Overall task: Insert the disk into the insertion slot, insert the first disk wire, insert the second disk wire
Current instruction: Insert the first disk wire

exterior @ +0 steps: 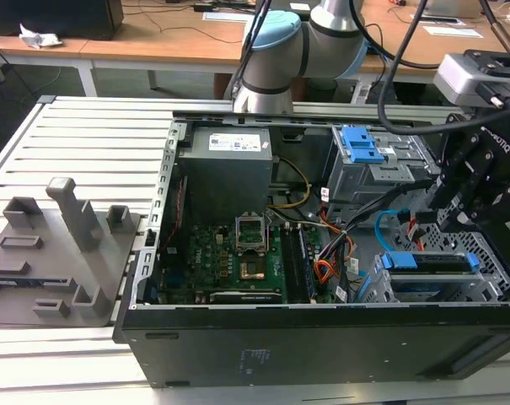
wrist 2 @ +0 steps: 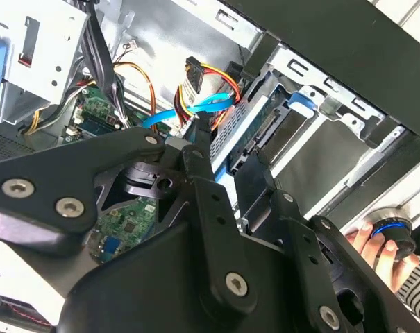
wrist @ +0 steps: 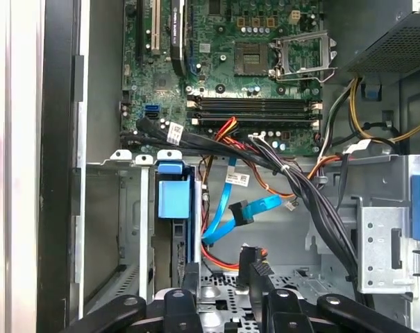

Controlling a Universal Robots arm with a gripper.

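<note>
Blue-framed silver hard drive (exterior: 430,263) sits inside the perforated sheet-metal bay (exterior: 494,283); near it we see the black two-finger gripper (wrist: 223,270), fingers apart, holding nothing.

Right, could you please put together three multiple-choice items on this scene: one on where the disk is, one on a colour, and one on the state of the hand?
1. Where is the disk?
A) held in the hand
B) in the insertion slot
C) on the table outside the case

2. What colour is the flat cable near the slot?
A) green
B) white
C) blue

3. How are the hand's fingers?
A) apart, with nothing between them
B) shut on the cable
C) shut on the disk

Answers:
1 B: in the exterior view, the disk's blue carrier sits in the slot's perforated cage.
2 C: the cable shows bright blue in both wrist views.
3 A: in the first wrist view, the cage shows through the gap between the fingers.
</note>
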